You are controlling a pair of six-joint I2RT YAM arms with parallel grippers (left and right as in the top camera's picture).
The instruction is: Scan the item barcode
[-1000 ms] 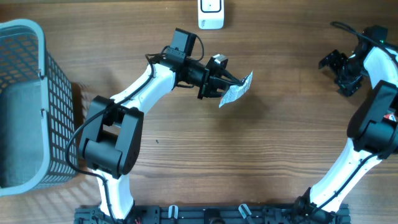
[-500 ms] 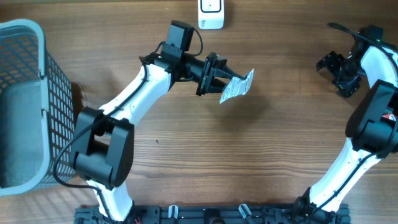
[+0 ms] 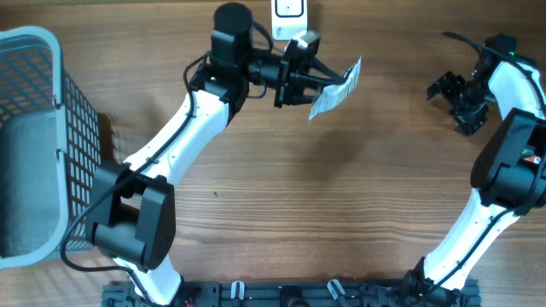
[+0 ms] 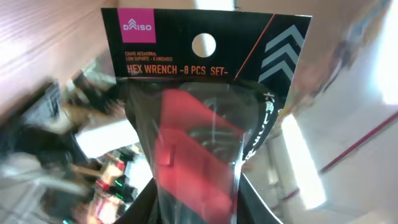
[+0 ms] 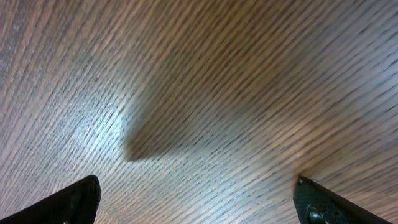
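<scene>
Left gripper (image 3: 317, 77) is clamped on the hex wrench packet (image 3: 339, 83), which juts out ahead.

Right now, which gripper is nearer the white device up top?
Left. The left gripper, holding the packet, is beside the white device; the right gripper is far off.

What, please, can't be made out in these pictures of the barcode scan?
Barcode: on the hex wrench pack, too small overhead; left wrist view shows only its front, cut off by the bottom edge.
White scanner: overhead, cut by the top edge.
Basket: overhead, cut by the left edge.
</scene>
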